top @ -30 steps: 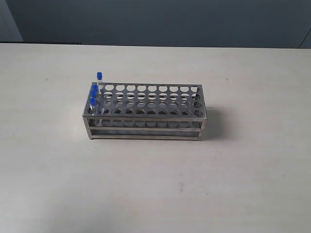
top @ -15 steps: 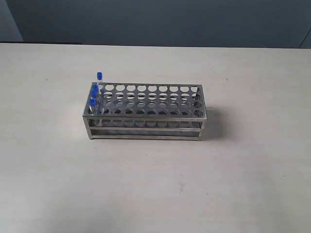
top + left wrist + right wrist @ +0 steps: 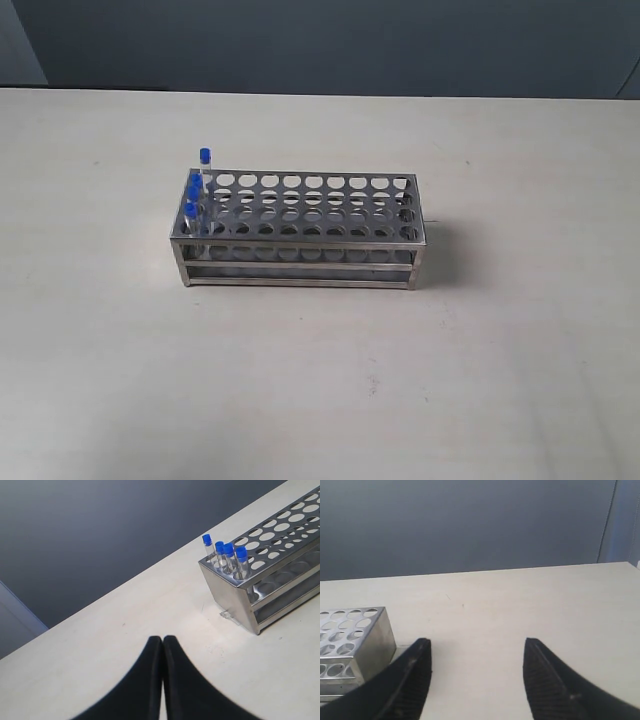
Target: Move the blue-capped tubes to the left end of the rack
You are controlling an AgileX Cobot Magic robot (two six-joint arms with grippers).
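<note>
Standing in the rack, blue-capped tubes lie apart from the left gripper.

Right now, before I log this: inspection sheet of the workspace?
Surface: pale table, a few small specks.
Job's things: steel rack standing mid-table; four blue-capped tubes upright in the holes at its left end, other holes empty.
Clutter: nothing seen.
Grippers: left gripper jaws shut, empty; right gripper jaws open, empty; both apart from the rack.
Cables: nothing seen.
Surroundings: dark grey-blue wall behind the table.
</note>
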